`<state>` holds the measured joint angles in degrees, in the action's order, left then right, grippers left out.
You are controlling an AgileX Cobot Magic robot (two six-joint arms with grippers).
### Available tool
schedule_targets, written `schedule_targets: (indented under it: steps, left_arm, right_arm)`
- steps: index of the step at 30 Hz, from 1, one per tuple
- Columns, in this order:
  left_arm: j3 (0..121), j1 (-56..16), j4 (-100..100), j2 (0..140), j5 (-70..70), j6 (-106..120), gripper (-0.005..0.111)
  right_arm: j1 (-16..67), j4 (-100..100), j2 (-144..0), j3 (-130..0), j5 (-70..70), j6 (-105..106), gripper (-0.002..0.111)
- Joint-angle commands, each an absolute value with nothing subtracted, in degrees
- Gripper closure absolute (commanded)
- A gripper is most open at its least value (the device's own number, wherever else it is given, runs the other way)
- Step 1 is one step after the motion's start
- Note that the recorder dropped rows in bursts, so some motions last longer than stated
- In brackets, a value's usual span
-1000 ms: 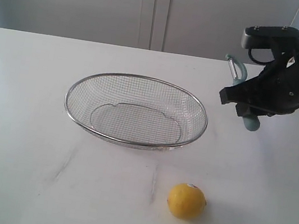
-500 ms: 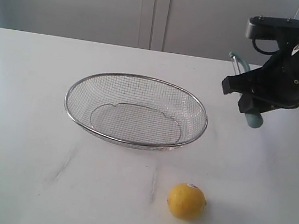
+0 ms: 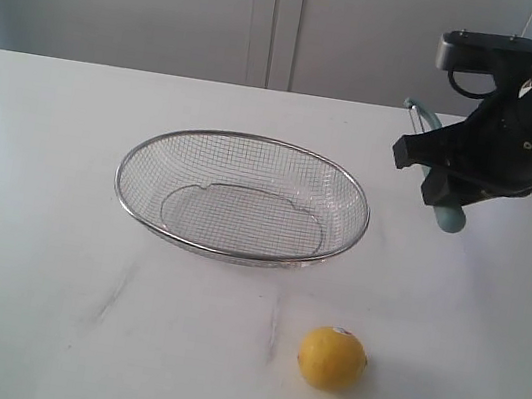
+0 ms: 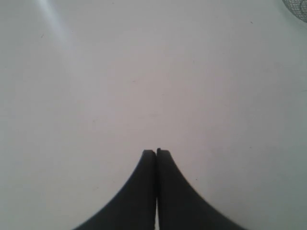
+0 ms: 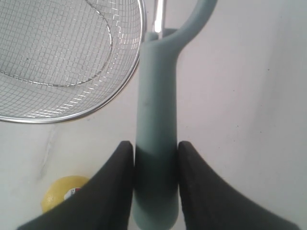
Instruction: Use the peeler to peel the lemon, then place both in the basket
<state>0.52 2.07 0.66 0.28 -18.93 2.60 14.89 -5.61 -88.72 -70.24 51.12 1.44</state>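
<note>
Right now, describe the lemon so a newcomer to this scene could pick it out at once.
On the white table sits a wide silver wire basket. Nearer the camera and to its right, clear of the rim, lies the lemon. It is the only round yellow thing, with a small sticker on top; the teal peeler is slim and held aloft.

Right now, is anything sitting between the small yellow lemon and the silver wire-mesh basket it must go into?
Nothing visible does. Only bare white table separates the small yellow lemon from the silver wire-mesh basket. The right gripper, shut on the teal-handled peeler, hangs off to one side.
</note>
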Motion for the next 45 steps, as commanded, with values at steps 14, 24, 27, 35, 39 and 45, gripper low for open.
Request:
schedule_targets:
  steps: [14, 24, 27, 35, 39, 45]
  left_arm:
    - [0.00, 2.32, 0.00, 0.00, -19.10, 2.78, 0.107]
    - [0.00, 2.32, 0.00, 0.00, -18.27, 2.79, 0.107]
    - [0.00, 2.32, 0.00, 0.00, -16.33, 2.79, 0.107]
    - [0.00, 2.32, 0.00, 0.00, -7.39, 2.79, 0.107]
    - [0.00, 2.32, 0.00, 0.00, -2.40, 2.79, 0.107]
    - [0.00, 2.32, 0.67, 0.00, -0.81, 5.14, 0.107]
  right_arm:
    - [14.81, -5.62, -88.22, -70.77, 51.29, 2.33, 0.108]
    - [14.81, -5.62, -88.22, -70.77, 51.56, 2.33, 0.108]
    - [14.81, -5.62, -88.22, -70.77, 51.67, 2.33, 0.108]
    - [14.81, -5.62, -88.22, -70.77, 52.15, 2.33, 0.108]
    - [14.81, -5.62, -88.22, -70.77, 52.18, 2.33, 0.108]
    - [14.81, -5.62, -88.22, -70.77, 52.06, 2.33, 0.108]
